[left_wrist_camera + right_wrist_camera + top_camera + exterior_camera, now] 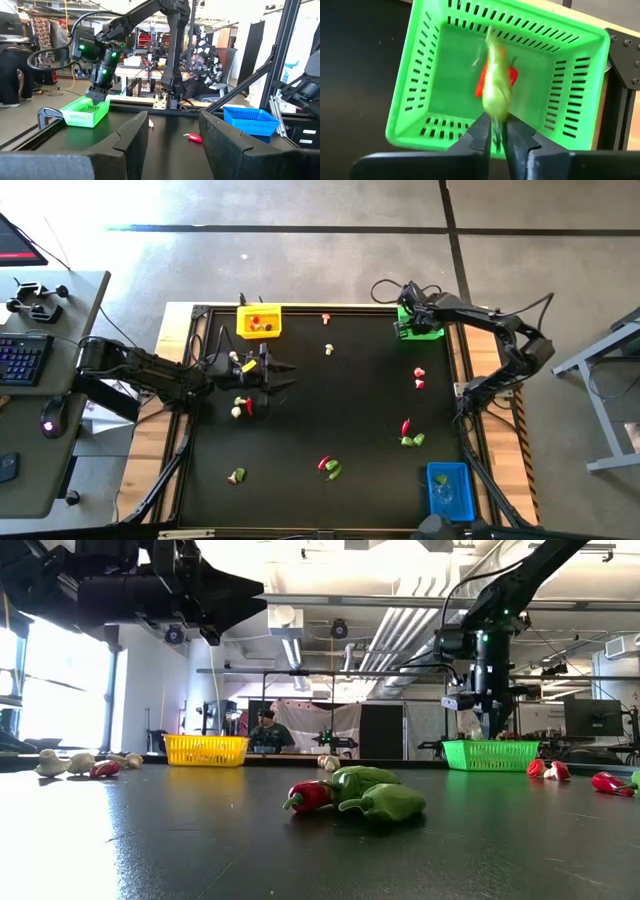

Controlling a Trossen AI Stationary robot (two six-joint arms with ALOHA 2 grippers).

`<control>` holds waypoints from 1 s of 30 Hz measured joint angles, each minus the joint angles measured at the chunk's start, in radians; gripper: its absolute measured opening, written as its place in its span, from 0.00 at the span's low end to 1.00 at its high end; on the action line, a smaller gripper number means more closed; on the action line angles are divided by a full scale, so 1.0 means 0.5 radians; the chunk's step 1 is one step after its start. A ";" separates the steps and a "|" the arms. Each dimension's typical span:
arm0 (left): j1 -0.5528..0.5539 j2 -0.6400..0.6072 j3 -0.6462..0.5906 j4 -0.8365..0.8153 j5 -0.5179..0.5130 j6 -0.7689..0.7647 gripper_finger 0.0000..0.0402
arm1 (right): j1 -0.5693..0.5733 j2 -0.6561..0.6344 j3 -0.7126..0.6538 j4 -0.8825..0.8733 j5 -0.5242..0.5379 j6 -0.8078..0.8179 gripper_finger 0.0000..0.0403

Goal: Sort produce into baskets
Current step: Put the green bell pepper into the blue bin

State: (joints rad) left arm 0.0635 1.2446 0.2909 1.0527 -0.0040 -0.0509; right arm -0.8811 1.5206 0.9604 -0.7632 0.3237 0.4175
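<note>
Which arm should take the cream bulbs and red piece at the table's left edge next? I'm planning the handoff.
Left. Its open gripper hangs right beside that cluster, while the right gripper is across the table over the green basket, a green piece at its fingertips.

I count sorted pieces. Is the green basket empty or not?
Not empty: inside the green basket a red piece lies on its floor, and a green piece is above it.

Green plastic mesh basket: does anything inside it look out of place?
Yes. A red chilli-like piece lies in the green plastic mesh basket, under the blurred green vegetable piece at the right gripper. Red among green looks missorted.
</note>
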 joint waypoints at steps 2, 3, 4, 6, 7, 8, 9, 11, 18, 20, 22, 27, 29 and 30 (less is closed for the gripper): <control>0.000 0.000 0.000 -0.002 0.000 -0.002 0.40 | -0.022 0.009 0.000 0.016 0.000 0.000 0.14; 0.000 0.000 0.000 -0.002 0.000 -0.010 0.40 | -0.031 0.013 0.000 0.021 -0.001 0.000 0.16; 0.000 0.000 0.000 -0.001 0.000 -0.016 0.40 | -0.041 0.014 0.000 0.024 -0.003 -0.001 0.19; 0.000 0.000 0.000 -0.002 0.000 -0.017 0.40 | -0.048 0.014 0.000 0.034 -0.002 -0.020 0.23; 0.000 0.000 0.000 -0.002 0.000 -0.017 0.40 | -0.049 0.014 0.000 0.036 -0.001 -0.040 0.24; 0.000 0.000 0.001 -0.002 0.000 -0.017 0.40 | -0.048 0.013 0.000 0.033 -0.002 -0.073 0.25; 0.000 0.000 0.001 -0.002 0.000 -0.017 0.40 | -0.046 0.009 0.000 0.029 -0.003 -0.107 0.25; 0.000 0.000 0.001 -0.002 0.000 -0.017 0.40 | -0.010 -0.021 0.000 0.008 0.018 -0.167 0.23; 0.000 0.000 0.002 -0.016 0.000 0.000 0.41 | 0.421 -0.322 -0.001 -0.007 0.120 -0.189 0.02; 0.000 0.000 0.002 -0.015 0.000 0.001 0.41 | 0.600 -0.396 0.000 -0.010 0.105 -0.103 0.04; 0.001 0.000 0.002 -0.016 0.000 0.004 0.41 | 0.799 -0.441 0.000 -0.023 0.083 -0.011 0.04; 0.002 0.000 0.002 -0.017 0.000 0.009 0.41 | 1.341 -0.454 -0.001 -0.125 -0.023 0.236 0.01; 0.002 0.000 0.002 -0.026 0.000 0.006 0.41 | 1.571 -0.454 -0.001 -0.195 -0.047 0.379 0.02; 0.002 0.000 0.002 -0.035 0.000 0.006 0.41 | 1.684 -0.454 -0.001 -0.248 -0.063 0.462 0.02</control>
State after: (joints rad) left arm 0.0643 1.2446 0.2916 1.0350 -0.0040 -0.0479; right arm -0.0393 1.2938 0.9600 -0.8870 0.2921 0.6483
